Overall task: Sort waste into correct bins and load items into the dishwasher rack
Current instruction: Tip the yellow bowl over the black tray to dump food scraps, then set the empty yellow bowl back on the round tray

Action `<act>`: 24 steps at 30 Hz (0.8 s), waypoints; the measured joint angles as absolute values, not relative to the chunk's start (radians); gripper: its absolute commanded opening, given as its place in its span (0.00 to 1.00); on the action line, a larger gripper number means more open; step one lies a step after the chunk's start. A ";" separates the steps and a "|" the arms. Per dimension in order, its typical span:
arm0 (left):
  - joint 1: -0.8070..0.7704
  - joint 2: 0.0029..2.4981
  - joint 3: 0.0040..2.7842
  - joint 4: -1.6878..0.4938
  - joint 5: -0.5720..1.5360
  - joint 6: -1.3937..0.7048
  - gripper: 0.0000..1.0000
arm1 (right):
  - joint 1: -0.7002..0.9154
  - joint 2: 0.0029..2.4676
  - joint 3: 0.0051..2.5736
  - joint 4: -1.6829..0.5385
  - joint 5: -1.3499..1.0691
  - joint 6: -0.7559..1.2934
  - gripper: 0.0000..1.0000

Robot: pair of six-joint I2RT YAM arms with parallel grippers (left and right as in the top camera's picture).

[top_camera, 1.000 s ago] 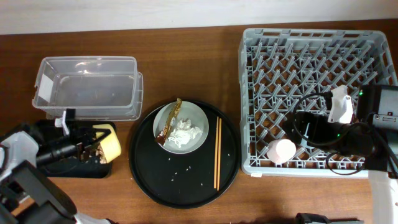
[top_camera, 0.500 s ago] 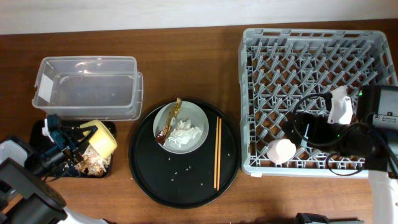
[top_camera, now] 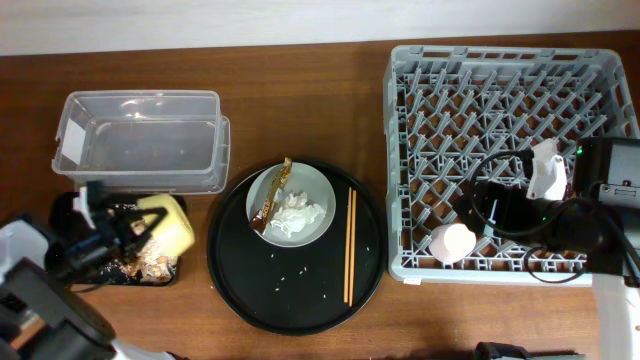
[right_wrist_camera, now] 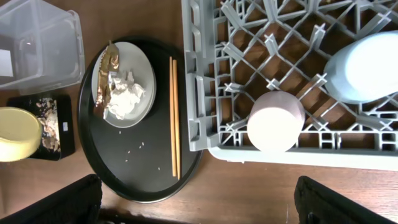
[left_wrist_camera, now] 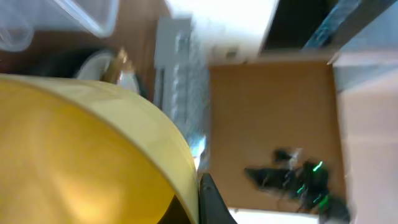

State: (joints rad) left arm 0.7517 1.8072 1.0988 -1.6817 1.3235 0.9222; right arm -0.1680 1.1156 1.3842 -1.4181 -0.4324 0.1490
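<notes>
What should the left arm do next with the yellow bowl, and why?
Probably lift the yellow bowl clear and start carrying it toward the dishwasher rack. The left end effector holds it tilted over the small black tray, where food scraps already lie, so the emptying looks done.

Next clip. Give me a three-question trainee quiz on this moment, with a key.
1. True or false: the chopsticks lie on the round tray, outside the rack.
2. What sits on the plate? A) tissue and wrapper B) chopsticks C) pink cup
3. Fill in: the yellow bowl is held by the ___ gripper, over the small black tray.
Key: 1 true; 2 A; 3 left gripper.
</notes>
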 measured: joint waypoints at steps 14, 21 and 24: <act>-0.264 0.854 0.754 -1.066 0.263 -0.363 0.00 | -0.168 1.116 1.385 -1.418 -0.432 0.149 0.99; -0.633 1.061 0.550 -0.760 0.087 -0.617 0.00 | -0.168 1.116 1.385 -1.417 -0.432 0.146 0.99; -0.685 1.181 0.615 -0.764 0.060 -0.636 0.00 | -0.168 1.116 1.385 -1.419 -0.432 0.146 0.99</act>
